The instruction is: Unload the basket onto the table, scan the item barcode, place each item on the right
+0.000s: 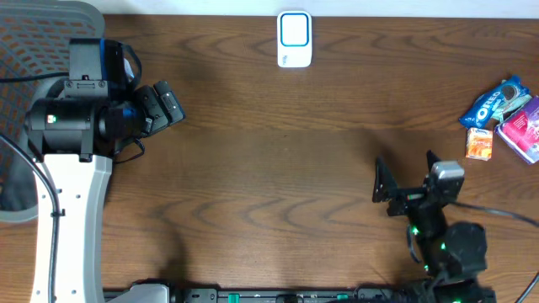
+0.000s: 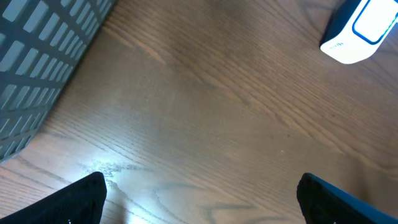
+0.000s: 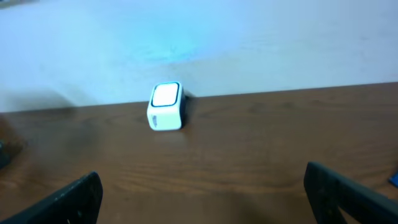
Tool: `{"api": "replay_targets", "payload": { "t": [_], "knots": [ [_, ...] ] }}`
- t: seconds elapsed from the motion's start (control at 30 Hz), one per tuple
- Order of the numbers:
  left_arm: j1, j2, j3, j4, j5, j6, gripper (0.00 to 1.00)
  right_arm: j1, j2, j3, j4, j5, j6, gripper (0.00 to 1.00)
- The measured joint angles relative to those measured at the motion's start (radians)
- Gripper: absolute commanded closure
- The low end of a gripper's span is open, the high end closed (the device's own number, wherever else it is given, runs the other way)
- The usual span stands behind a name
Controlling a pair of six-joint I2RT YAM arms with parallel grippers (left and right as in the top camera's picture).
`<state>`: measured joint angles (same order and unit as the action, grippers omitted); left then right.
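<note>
We see both pincers with jaws apart, holding nothing: the left pincer (image 1: 171, 104) over the bench (image 1: 278, 168) at its left side, the right pincer (image 1: 404, 175) near the front right. The white scanner (image 1: 294, 39) stands at the far edge. A blue cookie packet (image 1: 495, 101), a small orange box (image 1: 479, 143) and a pink packet (image 1: 524, 126) lie together at the right edge.

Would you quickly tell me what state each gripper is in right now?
Left gripper: open, holding nothing.
Right gripper: open, holding nothing.
</note>
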<state>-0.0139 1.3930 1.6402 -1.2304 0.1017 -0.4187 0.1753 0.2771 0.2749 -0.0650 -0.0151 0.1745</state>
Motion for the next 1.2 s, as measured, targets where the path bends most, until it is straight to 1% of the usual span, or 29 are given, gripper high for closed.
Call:
{"api": "replay_targets", "payload": {
  "t": [0.23, 0.43, 0.7, 0.8, 1.07, 1.2],
  "knots": [
    [0.000, 0.000, 0.000, 0.000, 0.000, 0.000, 0.02, 0.000, -0.121, -0.143, 0.112, 0.019, 0.000, 0.01],
    [0.000, 0.000, 0.000, 0.000, 0.000, 0.000, 0.02, -0.002, -0.157, -0.176, 0.131, 0.046, 0.000, 0.01],
    [0.000, 0.000, 0.000, 0.000, 0.000, 0.000, 0.02, -0.027, -0.249, -0.228, 0.147, 0.066, 0.000, 0.01],
    [0.000, 0.000, 0.000, 0.000, 0.000, 0.000, 0.02, -0.027, -0.263, -0.247, 0.188, 0.082, 0.000, 0.01],
    [0.000, 0.000, 0.000, 0.000, 0.000, 0.000, 0.02, -0.052, -0.265, -0.265, 0.186, 0.101, 0.000, 0.01],
    [0.000, 0.000, 0.000, 0.000, 0.000, 0.000, 0.02, -0.084, -0.265, -0.265, 0.127, 0.103, 0.000, 0.01]
  ]
}}
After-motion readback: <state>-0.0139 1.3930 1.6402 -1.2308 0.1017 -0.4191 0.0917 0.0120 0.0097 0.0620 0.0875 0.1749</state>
